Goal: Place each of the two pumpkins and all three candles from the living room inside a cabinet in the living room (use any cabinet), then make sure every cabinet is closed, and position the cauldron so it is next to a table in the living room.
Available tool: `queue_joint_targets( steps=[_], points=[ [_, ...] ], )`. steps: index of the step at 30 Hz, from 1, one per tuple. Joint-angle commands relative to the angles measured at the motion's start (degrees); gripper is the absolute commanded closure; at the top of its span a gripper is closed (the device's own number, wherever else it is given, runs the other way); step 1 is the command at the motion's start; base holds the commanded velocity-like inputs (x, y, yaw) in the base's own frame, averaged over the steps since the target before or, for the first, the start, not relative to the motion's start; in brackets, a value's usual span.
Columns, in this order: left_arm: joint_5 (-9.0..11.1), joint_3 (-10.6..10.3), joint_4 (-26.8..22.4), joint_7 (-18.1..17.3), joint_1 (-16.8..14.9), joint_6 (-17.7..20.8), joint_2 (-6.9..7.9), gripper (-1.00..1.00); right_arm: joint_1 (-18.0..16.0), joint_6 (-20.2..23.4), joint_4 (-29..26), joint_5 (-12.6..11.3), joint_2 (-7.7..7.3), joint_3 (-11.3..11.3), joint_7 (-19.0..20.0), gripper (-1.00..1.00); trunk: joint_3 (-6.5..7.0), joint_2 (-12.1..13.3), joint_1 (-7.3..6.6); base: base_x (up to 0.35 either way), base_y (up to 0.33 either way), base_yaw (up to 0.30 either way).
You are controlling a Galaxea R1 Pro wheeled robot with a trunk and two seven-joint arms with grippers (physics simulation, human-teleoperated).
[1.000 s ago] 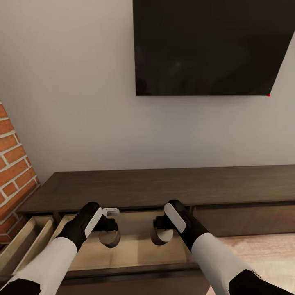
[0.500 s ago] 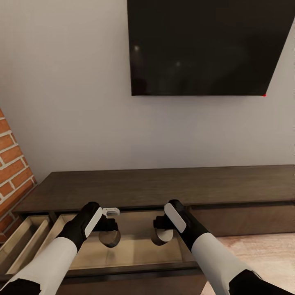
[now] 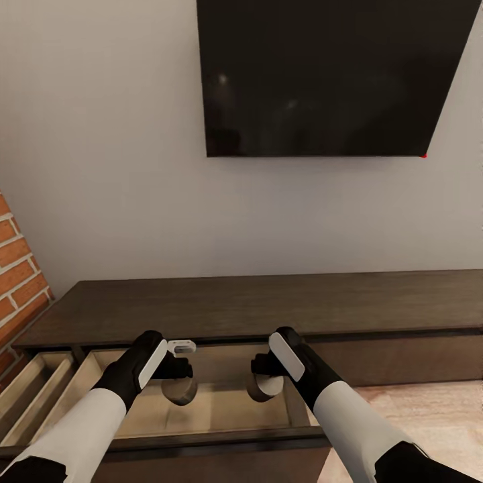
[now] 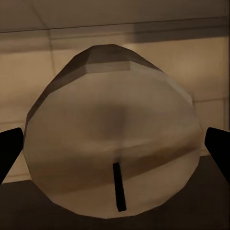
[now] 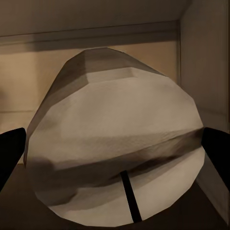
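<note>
Both arms reach forward over the long, low, dark brown wooden cabinet (image 3: 268, 305), above its pulled-out drawer with pale wood inside (image 3: 221, 409). Each arm carries one candle, so that both can go into the same drawer in one visit.

The left tool (image 3: 180, 389) is clamped on a short pale cream cylinder candle with a flat top and a small dark wick (image 4: 112, 148). In the left wrist view its two dark fingertips (image 4: 9, 155) press on the candle's two sides, with the drawer's pale floor behind. The right tool (image 3: 263, 388) grips the second candle of the same kind (image 5: 115, 143) in the same way, fingertips (image 5: 218, 148) on either side, close to the drawer's right wall.

Both candles hang above the front part of the drawer floor, near its front edge, side by side but apart. Whether they touch the floor I cannot tell. I judge that the next step is to release them, then push the drawer shut. A second drawer at the cabinet's left end (image 3: 30, 396) also stands open and must be closed too.
</note>
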Motion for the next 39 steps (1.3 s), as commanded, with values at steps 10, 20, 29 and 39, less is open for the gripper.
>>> queue_joint_targets(
  steps=[10,20,29,39],
  points=[
    [0.51,-0.3,-0.11,0.55,-0.03,0.17,0.07,1.0,-0.04,0.03,-0.04,-0.64,-0.05,0.18,-0.58,1.0,-1.17,-0.09,0.12,0.0,-0.013,0.0],
    [0.51,-0.34,-0.11,0.4,-0.03,0.11,0.07,1.0,-0.04,0.03,-0.04,-0.64,-0.05,0.18,-0.58,1.0,-3.38,-0.23,0.37,0.0,0.0,0.0],
    [0.51,-0.37,-0.11,0.38,-0.03,-0.53,0.07,1.0,-0.04,-0.03,-0.04,-0.63,-0.05,0.21,-0.58,1.0,-5.38,-0.35,0.61,0.0,0.0,0.0],
    [0.51,-0.38,-1.04,0.32,-0.02,-0.61,0.07,1.0,-0.04,-0.27,-0.04,-0.1,0.02,0.21,-0.58,1.0,-5.6,-0.36,0.63,0.0,0.0,0.0]
  ],
)
